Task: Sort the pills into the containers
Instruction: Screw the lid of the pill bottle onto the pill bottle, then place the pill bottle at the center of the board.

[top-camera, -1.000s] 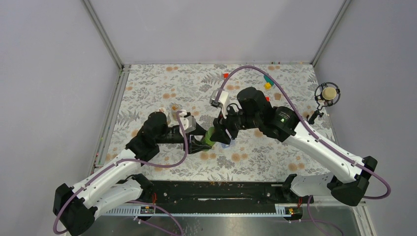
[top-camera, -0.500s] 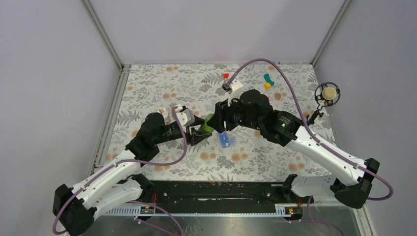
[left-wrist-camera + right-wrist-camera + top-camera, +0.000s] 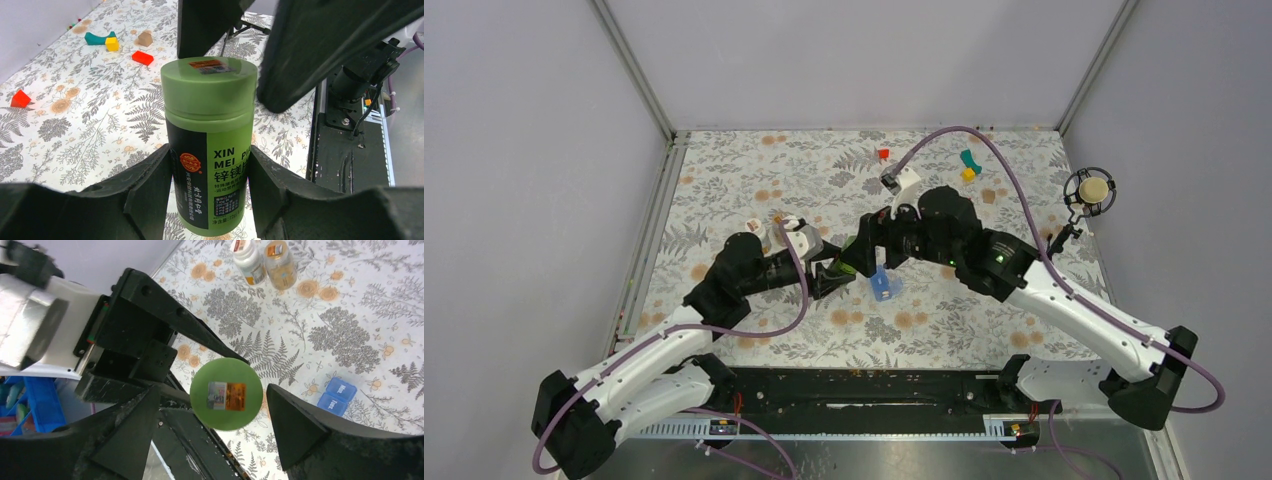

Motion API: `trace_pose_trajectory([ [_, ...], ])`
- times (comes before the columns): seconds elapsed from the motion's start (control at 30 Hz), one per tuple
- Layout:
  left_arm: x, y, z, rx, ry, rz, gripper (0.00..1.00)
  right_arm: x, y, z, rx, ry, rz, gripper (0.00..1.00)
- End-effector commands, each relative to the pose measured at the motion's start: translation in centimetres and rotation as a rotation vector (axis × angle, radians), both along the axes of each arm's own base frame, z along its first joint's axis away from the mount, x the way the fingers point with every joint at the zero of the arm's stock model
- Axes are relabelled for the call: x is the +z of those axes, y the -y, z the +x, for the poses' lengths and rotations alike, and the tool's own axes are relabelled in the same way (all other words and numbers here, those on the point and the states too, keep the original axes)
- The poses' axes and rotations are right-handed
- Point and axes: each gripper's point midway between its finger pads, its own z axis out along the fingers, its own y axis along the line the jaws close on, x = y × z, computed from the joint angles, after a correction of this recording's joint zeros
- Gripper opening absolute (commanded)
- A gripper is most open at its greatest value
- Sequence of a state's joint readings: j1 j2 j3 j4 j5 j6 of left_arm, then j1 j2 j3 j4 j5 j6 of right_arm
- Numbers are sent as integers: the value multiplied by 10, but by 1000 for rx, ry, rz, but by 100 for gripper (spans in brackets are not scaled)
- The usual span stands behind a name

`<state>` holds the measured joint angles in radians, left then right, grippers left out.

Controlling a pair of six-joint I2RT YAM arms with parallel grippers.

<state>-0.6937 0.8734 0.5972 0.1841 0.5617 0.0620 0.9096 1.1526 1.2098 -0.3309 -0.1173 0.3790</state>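
Grip on the green cylindrical plastic bottle [image 3: 210, 145] is kept by the left gripper [image 3: 210, 186], whereas the right gripper [image 3: 215, 394], clamped on its lid [image 3: 226, 412] a moment ago, is now spread wide, so a re-grip is likely needed before the nearby translucent blue pill box [image 3: 336, 396] is filled.

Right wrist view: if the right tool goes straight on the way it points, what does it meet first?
The lid of the green bottle, centred in the open right tool and gripped by the left tool. The gap to it is hard to judge.
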Motion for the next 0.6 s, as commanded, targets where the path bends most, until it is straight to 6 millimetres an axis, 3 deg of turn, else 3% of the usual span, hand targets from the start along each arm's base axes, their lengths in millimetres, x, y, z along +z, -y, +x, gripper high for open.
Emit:
trace_pose_trajectory([
  [0.0, 24, 6, 1, -20, 58, -65, 0, -10, -12, 1, 31, -57, -31, 81],
  [0.07, 23, 6, 2, -15, 58, -67, 2, -19, -12, 5, 11, -81, -63, 77],
  [0.17, 22, 5, 5, 8, 55, -71, 14, -27, -13, 6, 0, -99, -78, 72],
  [0.33, 21, 5, 7, 19, 54, -84, 26, -33, -12, 14, -43, -103, -96, 51],
  [0.43, 23, 5, 7, 22, 55, -102, 53, -30, -3, 29, -135, -66, -102, 42],
  [0.53, 18, 2, 11, 58, 43, -101, 97, -25, 18, 49, -271, 11, -132, 41],
  [0.57, 16, 1, 13, 74, 36, -94, 99, -24, 29, 56, -322, 39, -154, 41],
])
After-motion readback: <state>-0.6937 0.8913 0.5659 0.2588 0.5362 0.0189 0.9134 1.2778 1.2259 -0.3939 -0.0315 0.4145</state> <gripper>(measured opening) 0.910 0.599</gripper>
